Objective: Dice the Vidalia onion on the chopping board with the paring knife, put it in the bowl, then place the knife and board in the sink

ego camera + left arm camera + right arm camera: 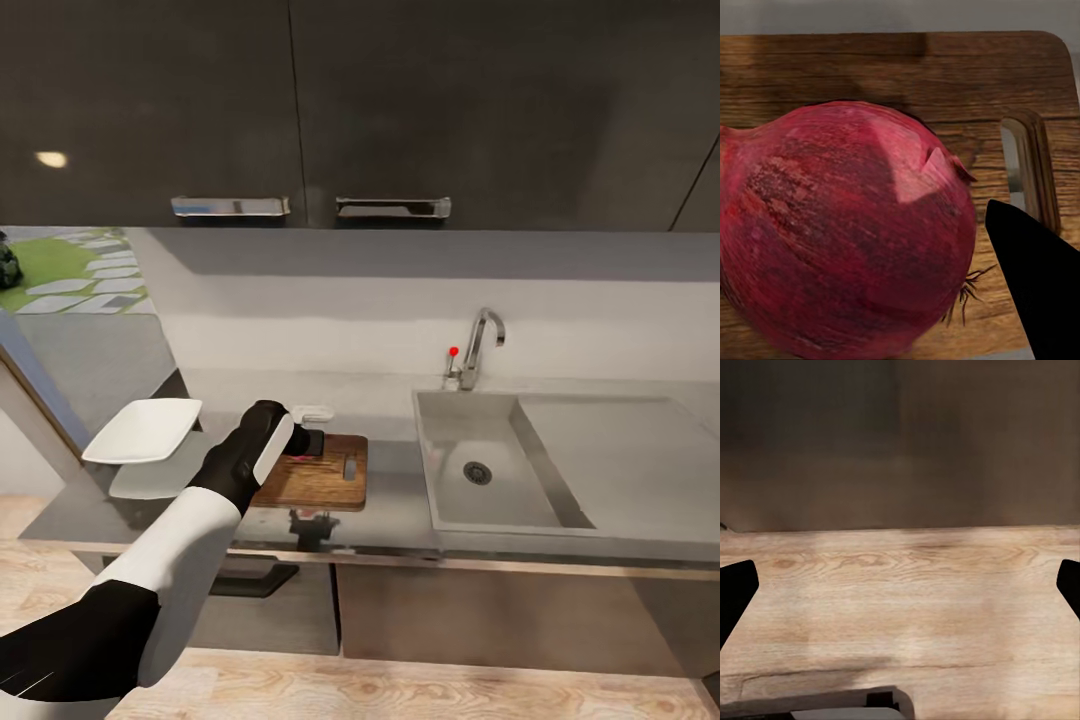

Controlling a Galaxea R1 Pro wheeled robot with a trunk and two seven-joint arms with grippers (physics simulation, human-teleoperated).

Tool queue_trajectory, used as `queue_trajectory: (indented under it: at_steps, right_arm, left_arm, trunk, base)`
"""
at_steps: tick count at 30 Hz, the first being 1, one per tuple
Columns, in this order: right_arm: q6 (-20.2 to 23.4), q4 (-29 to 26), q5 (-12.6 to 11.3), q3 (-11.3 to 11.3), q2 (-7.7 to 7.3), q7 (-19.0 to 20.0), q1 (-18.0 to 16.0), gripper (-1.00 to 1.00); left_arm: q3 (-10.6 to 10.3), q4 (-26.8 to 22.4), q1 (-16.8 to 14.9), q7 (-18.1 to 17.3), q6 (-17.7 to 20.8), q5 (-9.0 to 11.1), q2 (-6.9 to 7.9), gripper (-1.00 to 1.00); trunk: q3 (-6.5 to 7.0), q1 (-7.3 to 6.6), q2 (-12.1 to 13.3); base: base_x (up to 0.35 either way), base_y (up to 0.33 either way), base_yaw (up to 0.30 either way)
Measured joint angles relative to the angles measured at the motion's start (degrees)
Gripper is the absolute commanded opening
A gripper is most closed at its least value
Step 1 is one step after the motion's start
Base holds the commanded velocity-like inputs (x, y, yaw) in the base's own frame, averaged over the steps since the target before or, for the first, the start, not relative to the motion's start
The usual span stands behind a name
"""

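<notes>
**Onion at the board**

Head view: the left hand (305, 441) hangs over the chopping board (318, 478) on the counter (390, 520), between bowl (145, 430) and sink (480, 470).

Left wrist view: the Vidalia onion (844, 232) rests on the board; grip unclear.

Right wrist view: the right hand (900, 585), fingers spread wide and empty, faces wooden floor (907, 607).

Dark wall cabinets (400, 100) across the top of the frame, two chrome handles (230, 206) along their lower edge, pale grey backsplash (400, 300) beneath, light wood-plank floor (400, 690) along the bottom, green patch with stepping stones (70, 270) at far left
</notes>
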Motion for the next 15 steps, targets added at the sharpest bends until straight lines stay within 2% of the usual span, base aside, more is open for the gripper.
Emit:
queue_trajectory:
  at_steps: [15]
  right_arm:
    - [0.0,0.0,0.0,0.0,-0.01,0.0,0.0,1.0]
  left_arm:
    - [0.0,0.9,0.0,-0.1,0.0,-0.1,0.03,-1.0]
  trunk:
    - [-0.94,0.0,0.0]
  base:
    - [0.093,0.034,0.0]
